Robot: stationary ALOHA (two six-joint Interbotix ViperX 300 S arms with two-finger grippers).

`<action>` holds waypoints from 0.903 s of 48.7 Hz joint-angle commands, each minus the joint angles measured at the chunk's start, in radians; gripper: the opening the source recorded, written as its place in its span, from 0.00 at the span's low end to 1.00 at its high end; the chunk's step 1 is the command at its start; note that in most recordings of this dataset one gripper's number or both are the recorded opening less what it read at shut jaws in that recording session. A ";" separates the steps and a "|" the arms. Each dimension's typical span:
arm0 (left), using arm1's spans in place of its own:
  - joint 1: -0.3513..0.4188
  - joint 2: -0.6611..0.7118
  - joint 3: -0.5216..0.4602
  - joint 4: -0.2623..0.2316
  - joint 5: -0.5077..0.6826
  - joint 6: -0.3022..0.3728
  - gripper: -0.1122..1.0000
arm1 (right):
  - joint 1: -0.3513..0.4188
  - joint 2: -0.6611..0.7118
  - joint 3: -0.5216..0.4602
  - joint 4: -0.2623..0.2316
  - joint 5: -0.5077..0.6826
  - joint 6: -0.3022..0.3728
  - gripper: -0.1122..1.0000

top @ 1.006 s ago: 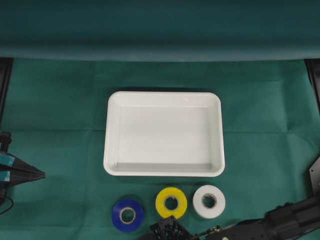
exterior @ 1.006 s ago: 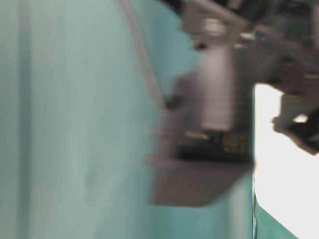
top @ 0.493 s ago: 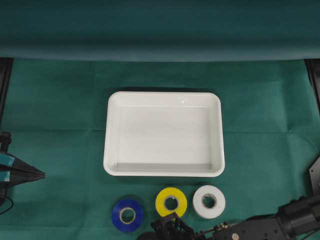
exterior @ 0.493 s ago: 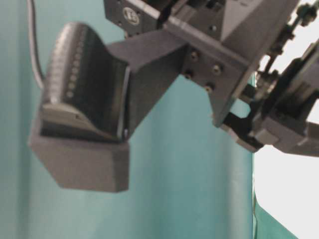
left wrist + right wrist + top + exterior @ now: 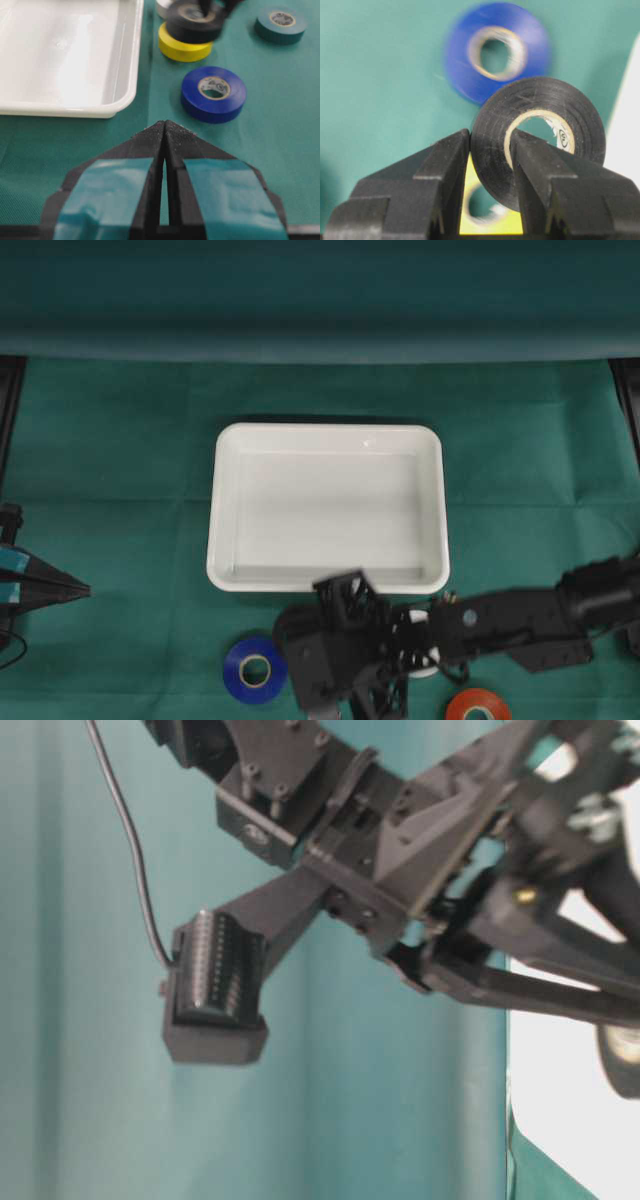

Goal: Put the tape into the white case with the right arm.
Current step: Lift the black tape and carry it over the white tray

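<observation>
The right gripper (image 5: 490,150) pinches the wall of a black tape roll (image 5: 540,135), one finger through its core. In the overhead view it hangs at lower centre; the white case (image 5: 228,510) lies just above, toward frame centre.

case (image 5: 328,435): middle of the surface (image 5: 120,460)
tape rolls (image 5: 254,670): just in front of the case
right gripper (image 5: 490,150): above those rolls, pinching one roll's wall
</observation>
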 commanded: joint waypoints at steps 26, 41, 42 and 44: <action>-0.003 0.008 -0.009 0.000 -0.006 0.000 0.10 | -0.264 -0.067 0.058 -0.150 -0.061 0.002 0.10; -0.003 0.008 -0.009 -0.002 -0.006 0.000 0.10 | -0.356 -0.054 0.075 -0.161 -0.130 0.000 0.10; -0.003 0.009 -0.009 -0.002 -0.006 0.000 0.10 | -0.357 -0.051 0.074 -0.161 -0.132 0.000 0.10; -0.003 0.009 -0.009 -0.002 -0.005 0.000 0.10 | -0.359 -0.046 0.074 -0.161 -0.137 0.000 0.10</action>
